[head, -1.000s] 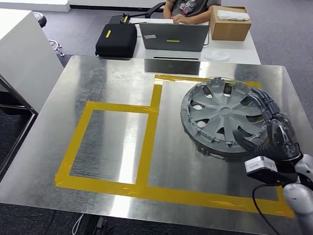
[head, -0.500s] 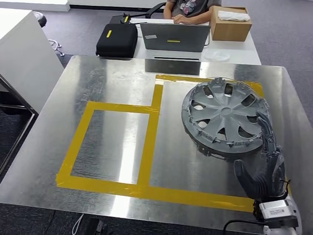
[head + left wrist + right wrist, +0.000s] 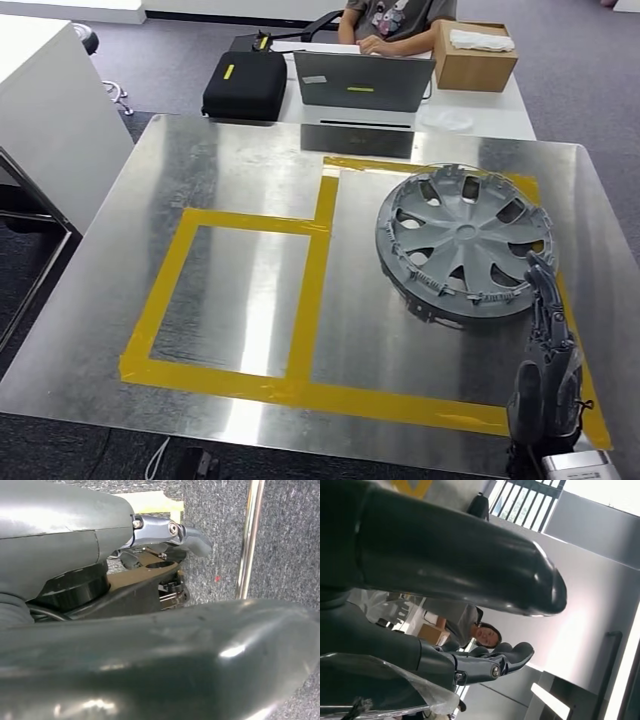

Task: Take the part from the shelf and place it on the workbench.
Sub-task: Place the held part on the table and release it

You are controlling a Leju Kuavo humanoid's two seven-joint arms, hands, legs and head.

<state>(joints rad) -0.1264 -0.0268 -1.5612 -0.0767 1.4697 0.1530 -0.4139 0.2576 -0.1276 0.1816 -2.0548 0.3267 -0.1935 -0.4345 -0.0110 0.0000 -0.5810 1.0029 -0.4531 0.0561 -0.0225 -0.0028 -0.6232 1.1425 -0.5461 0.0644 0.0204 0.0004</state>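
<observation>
The hubcap [image 3: 464, 245] lies flat on the metal table [image 3: 226, 160] inside the yellow tape [image 3: 309, 290]. The right hand [image 3: 547, 375] hovers just beside it, fingers spread, holding nothing.

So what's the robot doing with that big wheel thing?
The grey wheel cover lies flat on the shiny metal workbench, inside the yellow tape lines. The right robot hand is beside its near edge with fingers apart, holding nothing. A person sits at a laptop behind.
</observation>
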